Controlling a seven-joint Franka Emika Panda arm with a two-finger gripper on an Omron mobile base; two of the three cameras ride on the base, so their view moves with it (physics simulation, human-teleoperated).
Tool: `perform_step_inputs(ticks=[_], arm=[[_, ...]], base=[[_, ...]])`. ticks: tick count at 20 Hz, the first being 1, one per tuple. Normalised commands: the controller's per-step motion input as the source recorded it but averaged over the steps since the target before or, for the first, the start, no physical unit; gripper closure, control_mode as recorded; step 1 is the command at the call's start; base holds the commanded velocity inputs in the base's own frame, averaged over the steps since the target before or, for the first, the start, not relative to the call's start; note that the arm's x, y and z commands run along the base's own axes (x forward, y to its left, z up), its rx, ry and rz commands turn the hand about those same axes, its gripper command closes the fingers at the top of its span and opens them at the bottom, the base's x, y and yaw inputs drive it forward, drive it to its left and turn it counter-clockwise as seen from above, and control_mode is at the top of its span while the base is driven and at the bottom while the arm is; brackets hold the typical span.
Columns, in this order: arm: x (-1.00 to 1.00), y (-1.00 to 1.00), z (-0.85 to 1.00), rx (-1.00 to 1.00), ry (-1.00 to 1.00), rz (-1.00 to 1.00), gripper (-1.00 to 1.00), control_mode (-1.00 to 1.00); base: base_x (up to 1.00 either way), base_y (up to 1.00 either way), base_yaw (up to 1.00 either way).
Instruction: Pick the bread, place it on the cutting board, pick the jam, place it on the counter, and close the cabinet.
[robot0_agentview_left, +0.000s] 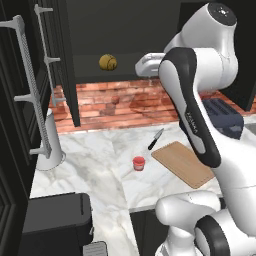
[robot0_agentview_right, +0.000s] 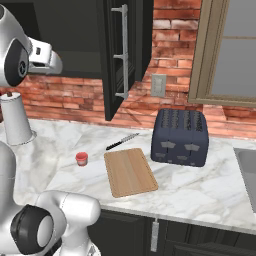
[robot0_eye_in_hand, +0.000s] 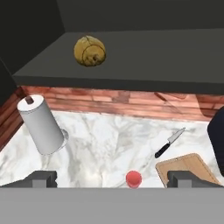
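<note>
The bread, a round golden-brown bun, lies on the dark shelf inside the open black cabinet. My gripper hovers at shelf height to the right of the bun and apart from it, open, with nothing between its fingers. The jam, a small red jar, stands on the marble counter. Just to the jar's right lies the bare wooden cutting board.
A black-handled knife lies behind the board. A dark toaster stands to the right and a paper towel roll to the left. Both cabinet doors swing out over the counter. A sink is at far right.
</note>
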Motion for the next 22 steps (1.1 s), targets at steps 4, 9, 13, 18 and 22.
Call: perform_step_inputs(ticks=[4, 9, 13, 18, 22], arm=[[0.30, 0.09, 0.00, -0.04, 0.00, 0.00, -1.00, -1.00], [0.28, 0.01, 0.00, -0.02, 0.00, 0.00, -1.00, -1.00], [0.26, 0.00, 0.00, 0.00, 0.00, 0.00, -1.00, -1.00], [0.25, 0.03, 0.00, 0.00, 0.00, 0.00, -1.00, -1.00], [0.25, 0.16, 0.00, 0.00, 0.00, 0.00, -1.00, -1.00]], base=[[0.00, 0.00, 0.00], [0.00, 0.00, 0.00], [0.00, 0.00, 0.00], [0.00, 0.00, 0.00], [0.00, 0.00, 0.00]])
